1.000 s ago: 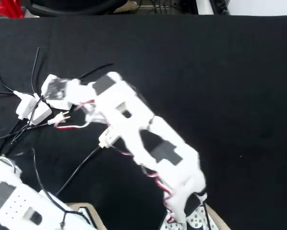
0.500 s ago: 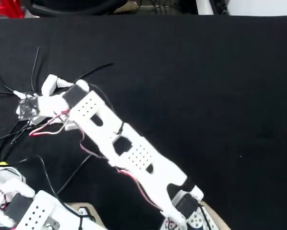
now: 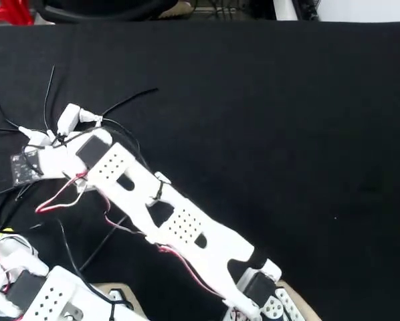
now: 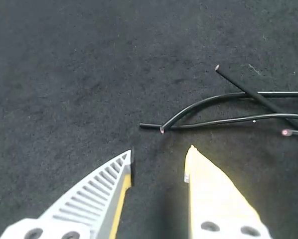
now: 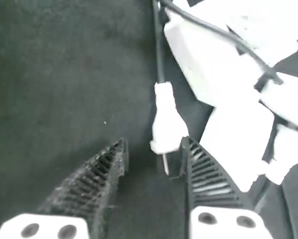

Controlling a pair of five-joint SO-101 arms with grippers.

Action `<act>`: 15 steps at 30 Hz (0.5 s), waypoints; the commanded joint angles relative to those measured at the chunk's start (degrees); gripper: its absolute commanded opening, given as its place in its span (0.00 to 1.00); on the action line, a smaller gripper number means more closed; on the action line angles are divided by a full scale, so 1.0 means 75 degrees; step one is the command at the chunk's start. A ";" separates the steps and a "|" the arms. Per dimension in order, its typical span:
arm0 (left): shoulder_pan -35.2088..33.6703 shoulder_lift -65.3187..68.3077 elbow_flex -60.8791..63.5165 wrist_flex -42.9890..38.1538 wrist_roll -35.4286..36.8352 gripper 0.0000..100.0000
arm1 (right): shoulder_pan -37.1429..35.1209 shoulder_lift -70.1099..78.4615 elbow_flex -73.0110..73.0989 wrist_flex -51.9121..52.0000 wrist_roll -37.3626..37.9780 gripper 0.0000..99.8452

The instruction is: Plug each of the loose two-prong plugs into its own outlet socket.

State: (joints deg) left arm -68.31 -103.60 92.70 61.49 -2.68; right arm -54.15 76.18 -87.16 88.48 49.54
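Two-prong plug [image 5: 165,124] inside the open right pincer [image 5: 153,144] — white outlet blocks [image 5: 199,55] and black cable [image 5: 158,50] close alongside; left pincer [image 4: 160,152] open.

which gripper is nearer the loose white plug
Right. The plug sits between the open jaws of the right gripper; the left gripper is over black wire ends, away from it.

Soft, even light falls from overhead. The black table [image 3: 287,134] swallows it and carries almost no shadow in the high view, while the white right arm [image 3: 173,214] glares against it. In the right wrist view the outlet blocks [image 5: 223,64] burn out to flat white, and the right gripper [image 5: 154,144] sits dim and grey. In the left wrist view, the black wires [image 4: 228,107] show a faint sheen.
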 commanded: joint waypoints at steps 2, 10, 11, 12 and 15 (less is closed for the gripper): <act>-0.0006 -0.0059 -0.0053 0.0023 -0.0012 0.18 | -0.0047 0.0006 0.0346 -0.0410 0.0059 0.18; -0.0006 -0.0059 -0.0041 0.0023 -0.0012 0.18 | 0.0293 0.0029 0.0428 -0.0680 0.0059 0.18; -0.0006 -0.0059 -0.0041 0.0023 -0.0012 0.18 | 0.0293 0.0029 0.0428 -0.0715 0.0059 0.18; -0.0006 -0.0059 -0.0041 0.0023 -0.0012 0.18 | 0.0281 0.0029 0.0428 -0.0762 0.0059 0.18; -0.0006 -0.0059 -0.0041 0.0023 -0.0012 0.18 | 0.0246 0.0029 0.0440 -0.0891 0.0047 0.18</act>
State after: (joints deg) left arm -68.31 -103.60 92.70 61.49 -2.68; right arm -53.45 76.62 -84.09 82.95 49.63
